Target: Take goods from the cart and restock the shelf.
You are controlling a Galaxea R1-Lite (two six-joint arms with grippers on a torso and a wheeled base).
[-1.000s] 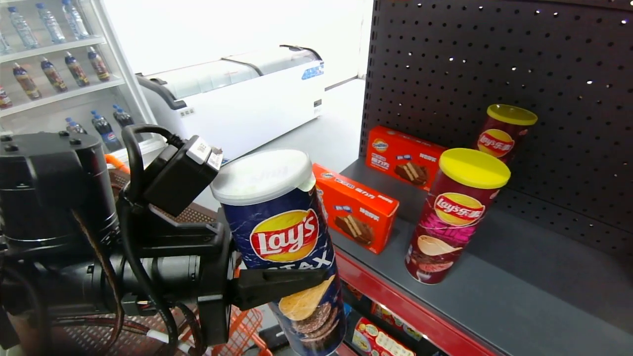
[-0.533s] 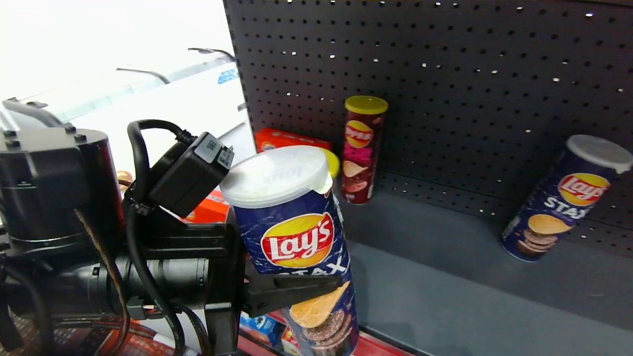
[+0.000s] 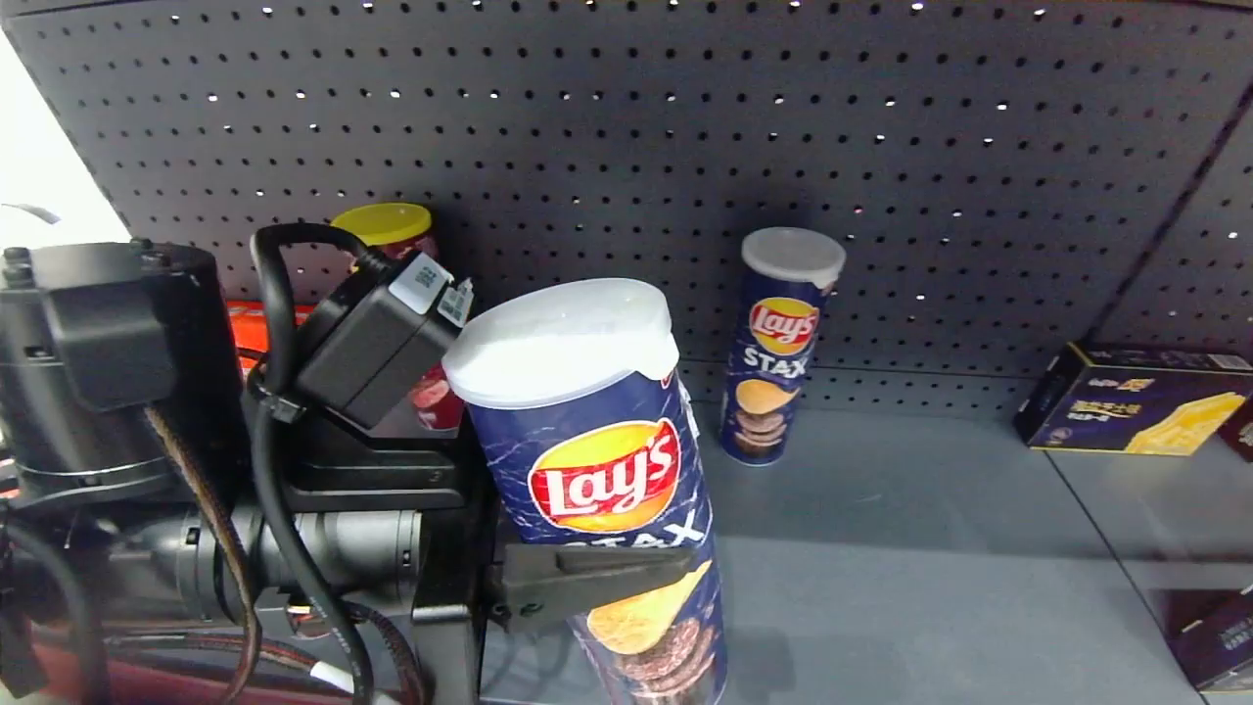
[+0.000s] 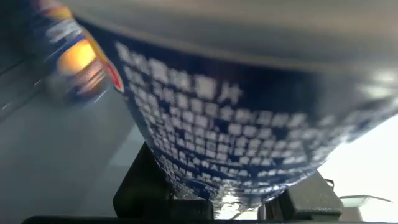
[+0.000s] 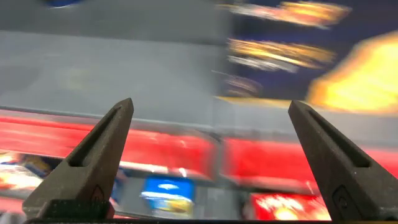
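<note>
The left gripper (image 3: pixel 636 578) holds a dark blue cardboard chip tube (image 3: pixel 607 470); its black jaws clamp the lower half of the tube, with one jaw across the front. The tube is nearly upright, over the front part of the grey metal shelf (image 3: pixel 930 548). It has a whitish translucent plastic lid, thin pale veins on the blue wall, a round red and yellow logo, and below it a picture of a chip and dark cookies. A second blue tube with a white lid (image 3: pixel 778 343) stands upright further back, close to the black pegboard wall (image 3: pixel 685 117). The right gripper (image 5: pixel 211 168) has its jaws wide apart, with nothing between them, near the red front edge of the shelf.
</note>
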